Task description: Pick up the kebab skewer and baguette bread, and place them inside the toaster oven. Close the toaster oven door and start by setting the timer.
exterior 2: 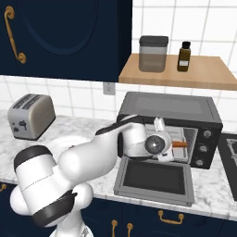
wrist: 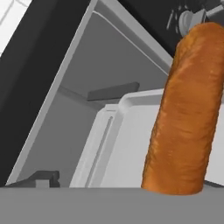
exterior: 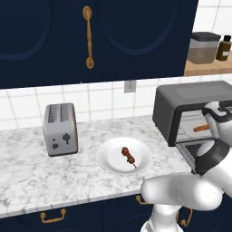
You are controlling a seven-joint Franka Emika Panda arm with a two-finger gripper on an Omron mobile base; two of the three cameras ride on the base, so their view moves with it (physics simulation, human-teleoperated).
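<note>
Slot toaster (exterior: pixel 60 129): silver, far left on the marble counter (exterior: pixel 27 172).
Kebab skewer (exterior: pixel 128 156): lying on the white plate (exterior: pixel 108 158), mid-counter.
Toaster oven (exterior 2: pixel 171 111): right, with the toaster oven door (exterior 2: pixel 155 179) folded down flat.
Baguette bread (wrist: pixel 188 113): at the gripper, above the pale tray (wrist: pixel 127 144).
Gripper (exterior 2: pixel 159 141): at the oven mouth; whether its jaws are open or closed cannot be told.

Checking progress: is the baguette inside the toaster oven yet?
Not yet: the baguette bread is still with the gripper at the mouth of the toaster oven, door folded down.
</note>
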